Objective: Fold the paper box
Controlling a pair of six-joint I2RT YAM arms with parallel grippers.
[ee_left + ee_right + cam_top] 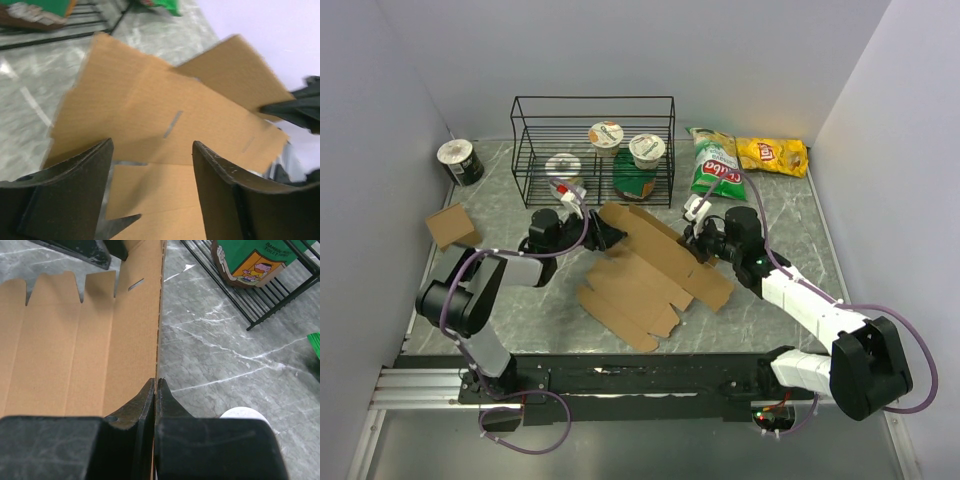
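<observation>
Your right gripper (156, 382) is pinched shut on one edge of the paper box (650, 275), a die-cut sheet lying mid-desk (550, 330), apparently to prop that panel up for folding. Your left gripper (152, 145) gapes wide and holds nothing. It faces the sheet's opposite end, probably ready to take it.

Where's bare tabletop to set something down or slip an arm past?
Free: the marble between the right arm and the right wall, below the yellow chip bag; the near strip in front of the paper box; a small patch between the small cardboard box and the wire rack. Crowded: the back edge and the centre.
</observation>
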